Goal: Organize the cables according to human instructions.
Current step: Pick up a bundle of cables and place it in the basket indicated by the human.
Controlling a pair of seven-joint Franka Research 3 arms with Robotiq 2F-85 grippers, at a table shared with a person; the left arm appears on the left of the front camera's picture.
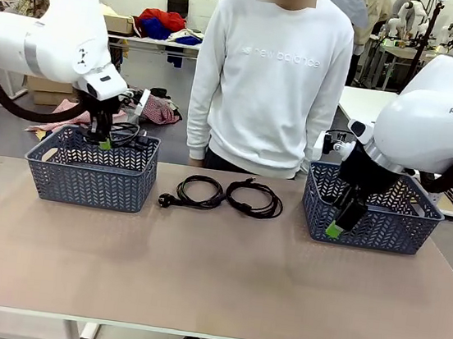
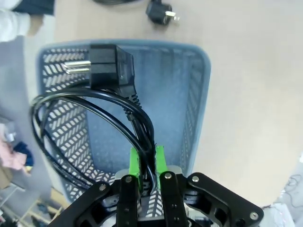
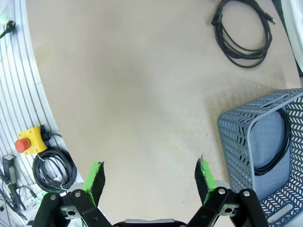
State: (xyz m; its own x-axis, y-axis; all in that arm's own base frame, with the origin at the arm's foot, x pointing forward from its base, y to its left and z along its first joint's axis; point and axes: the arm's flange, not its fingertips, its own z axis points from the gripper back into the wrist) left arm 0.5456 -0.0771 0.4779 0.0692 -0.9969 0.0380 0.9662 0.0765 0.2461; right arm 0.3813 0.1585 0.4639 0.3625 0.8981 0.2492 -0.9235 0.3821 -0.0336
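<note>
My left gripper [image 1: 103, 141] hangs over the left grey basket [image 1: 52, 175], shut on a coiled black cable [image 1: 123, 134]. In the left wrist view its green fingertips [image 2: 147, 163] pinch that cable [image 2: 80, 101], whose chunky plug [image 2: 111, 69] dangles above the basket [image 2: 195, 99]. Two more coiled cables [image 1: 199, 192] [image 1: 256, 200] lie side by side on the table between the baskets. My right gripper [image 1: 339, 225] [image 3: 149, 177] is open and holds nothing, tilted down in front of the right basket [image 1: 372, 226]. A further cable [image 3: 286, 142] lies inside that basket [image 3: 239, 142].
A person in a white sweater [image 1: 273, 76] stands at the far edge, behind the two loose cables. The near half of the table [image 1: 213, 275] is bare. A yellow emergency-stop box [image 3: 31, 140] and a cord bundle [image 3: 54, 168] sit past the table edge.
</note>
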